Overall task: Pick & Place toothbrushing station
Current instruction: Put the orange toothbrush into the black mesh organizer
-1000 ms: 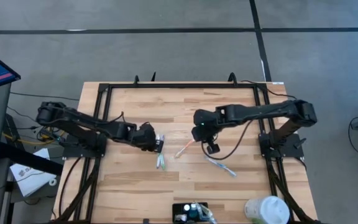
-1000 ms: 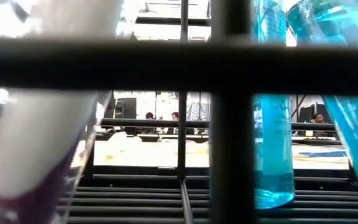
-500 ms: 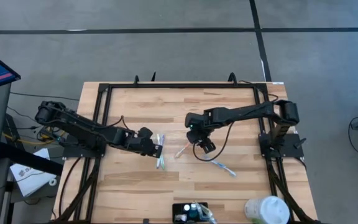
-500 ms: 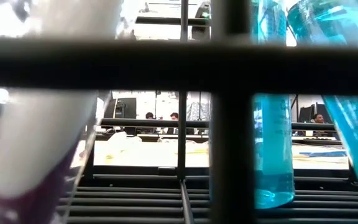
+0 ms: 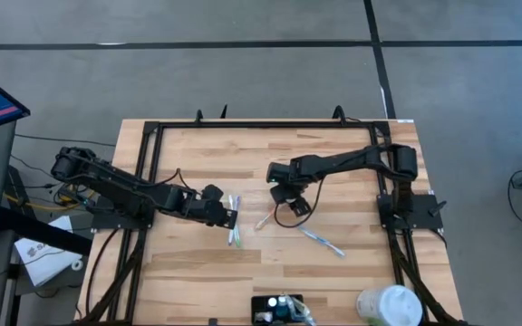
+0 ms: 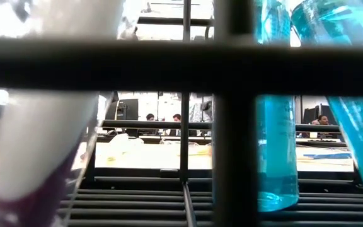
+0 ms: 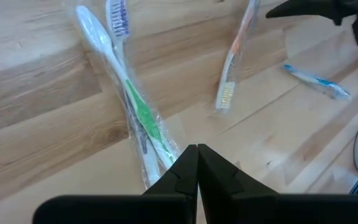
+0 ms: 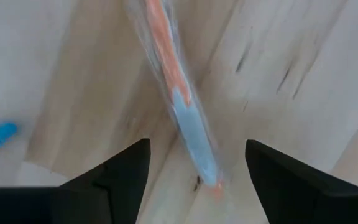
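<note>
- Since a second ago: right gripper [image 5: 282, 196] swung from the blue toothbrush's side toward the table's middle, fingers gone from shut to spread wide, now straddling the wrapped orange-handled toothbrush [image 8: 178, 102] without holding it.
- Left gripper [image 7: 197, 163]: fingers pinched fully together, tips in the air well above the crossed, plastic-wrapped green and white toothbrushes [image 7: 133, 112]; not gripping the wrap.
- Risk: slick wrap sliding out as the right fingers close, or fingertips scraping the pale wooden table [image 5: 198, 281].
- Risk: pulling one of the crossed toothbrushes and dragging its neighbour along.
- Black rectangular toothbrushing station [image 5: 277, 310]: at the table's near edge, well apart from both grippers.
- Nearby: blue toothbrush [image 5: 320, 241] lying between right gripper and station; white round container [image 5: 389, 305] just beside the station's route.
</note>
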Available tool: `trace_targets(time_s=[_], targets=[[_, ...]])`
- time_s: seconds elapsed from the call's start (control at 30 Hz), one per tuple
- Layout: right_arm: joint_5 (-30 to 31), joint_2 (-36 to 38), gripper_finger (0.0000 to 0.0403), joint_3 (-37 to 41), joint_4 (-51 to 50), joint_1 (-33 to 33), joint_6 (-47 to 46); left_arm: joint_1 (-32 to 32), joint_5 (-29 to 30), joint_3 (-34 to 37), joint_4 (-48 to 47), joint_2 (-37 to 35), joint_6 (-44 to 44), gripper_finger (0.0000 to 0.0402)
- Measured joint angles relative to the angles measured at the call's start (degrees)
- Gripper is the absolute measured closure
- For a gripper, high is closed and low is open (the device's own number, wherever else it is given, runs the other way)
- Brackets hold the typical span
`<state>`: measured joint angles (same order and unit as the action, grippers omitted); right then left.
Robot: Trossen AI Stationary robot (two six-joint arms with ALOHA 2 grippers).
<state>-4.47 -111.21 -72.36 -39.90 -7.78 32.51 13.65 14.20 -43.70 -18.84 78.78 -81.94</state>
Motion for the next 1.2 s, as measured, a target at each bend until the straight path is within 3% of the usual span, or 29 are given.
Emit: trace_targets(time_s=[0.33,1.0,1.2], targets=[[3.96,-1.54,0.0165,-0.02,0.95,0.13,0.55,0.0,0.0,0.0,0.57,0.0,-0.01,0.0401],[3.04,-1.54,0.0384,-0.02,-0.6,1.01,-1.64,0.0,2.09,0.0,2.59,0.0,-0.01,0.0401],[2.75,-1.51,0.0377,-0.04,-2.49,0.86,-7.5,0.88,6.68,0.0,3.58,0.0,0.05,0.0401]])
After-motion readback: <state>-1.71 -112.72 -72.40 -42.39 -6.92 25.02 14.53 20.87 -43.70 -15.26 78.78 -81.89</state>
